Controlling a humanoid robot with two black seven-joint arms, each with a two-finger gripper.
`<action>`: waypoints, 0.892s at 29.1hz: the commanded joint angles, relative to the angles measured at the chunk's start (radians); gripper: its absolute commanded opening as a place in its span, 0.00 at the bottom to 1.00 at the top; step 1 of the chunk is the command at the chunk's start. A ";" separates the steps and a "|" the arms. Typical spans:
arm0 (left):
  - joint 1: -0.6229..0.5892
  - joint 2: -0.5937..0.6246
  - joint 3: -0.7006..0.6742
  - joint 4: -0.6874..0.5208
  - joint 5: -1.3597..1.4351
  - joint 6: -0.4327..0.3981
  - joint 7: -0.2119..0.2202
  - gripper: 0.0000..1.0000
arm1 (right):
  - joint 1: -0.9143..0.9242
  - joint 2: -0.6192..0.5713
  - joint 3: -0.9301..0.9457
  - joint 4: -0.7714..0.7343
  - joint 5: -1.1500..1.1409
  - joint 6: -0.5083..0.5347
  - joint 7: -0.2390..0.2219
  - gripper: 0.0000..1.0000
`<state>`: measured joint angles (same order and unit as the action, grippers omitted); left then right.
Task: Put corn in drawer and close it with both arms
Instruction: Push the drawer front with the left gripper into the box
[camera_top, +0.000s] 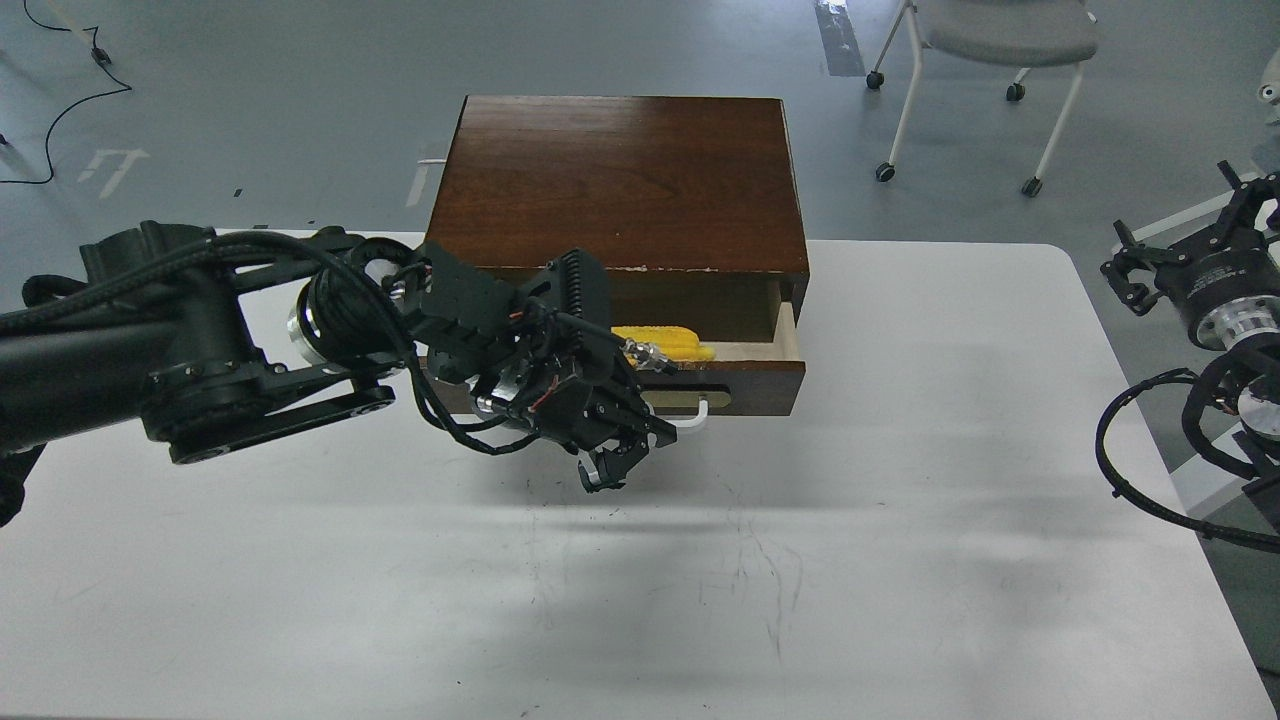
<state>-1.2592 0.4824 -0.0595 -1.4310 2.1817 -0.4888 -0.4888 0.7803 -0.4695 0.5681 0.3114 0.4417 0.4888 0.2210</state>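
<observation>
Left pincer (612, 468): hangs just in front of the drawer front, fingers pointing down toward the table, tips close together with nothing between them; it looks empty (the gap is too dark to call fully pressed together).
Right pincer (1130, 272): parked well off to the right, beyond the table edge; its fingers are spread wide open.
Corn (668, 345): lies inside the open drawer, crosswise, near the front wall; part of it is hidden behind the left wrist.
Drawer (790, 340): pulled partway out of the cabinet (620, 180), pale inner wall showing at the right.
Handle (690, 416): white bar, mostly covered by the left pincer.
Step, as I judge it: the corn is in; closing is what remains.
Risk, cables: loose wires on the left wrist hang close to the drawer rim and could snag on it or get pinched as it shuts.
Risk, skewed push: pressing from the left side alone could cock the drawer and jam it (hence both arms).
Risk, sliding: a hard shove might push the whole cabinet back across the table (900, 560) instead of seating the drawer.
Risk, corn: if it rides up against the rim it could block the closing; I cannot see its full height.
</observation>
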 joint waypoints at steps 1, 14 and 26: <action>-0.005 -0.001 0.001 0.024 0.000 0.000 0.000 0.00 | -0.001 0.000 -0.001 0.000 0.000 0.000 0.000 1.00; 0.000 -0.001 0.003 0.150 0.000 0.000 0.000 0.00 | -0.004 -0.009 0.001 -0.014 0.000 0.000 0.000 1.00; -0.023 -0.004 0.000 0.142 0.000 0.000 0.000 0.00 | 0.001 -0.014 0.001 -0.035 0.000 0.000 0.000 1.00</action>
<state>-1.2755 0.4813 -0.0589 -1.2808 2.1820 -0.4894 -0.4889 0.7823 -0.4833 0.5701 0.2759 0.4418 0.4887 0.2210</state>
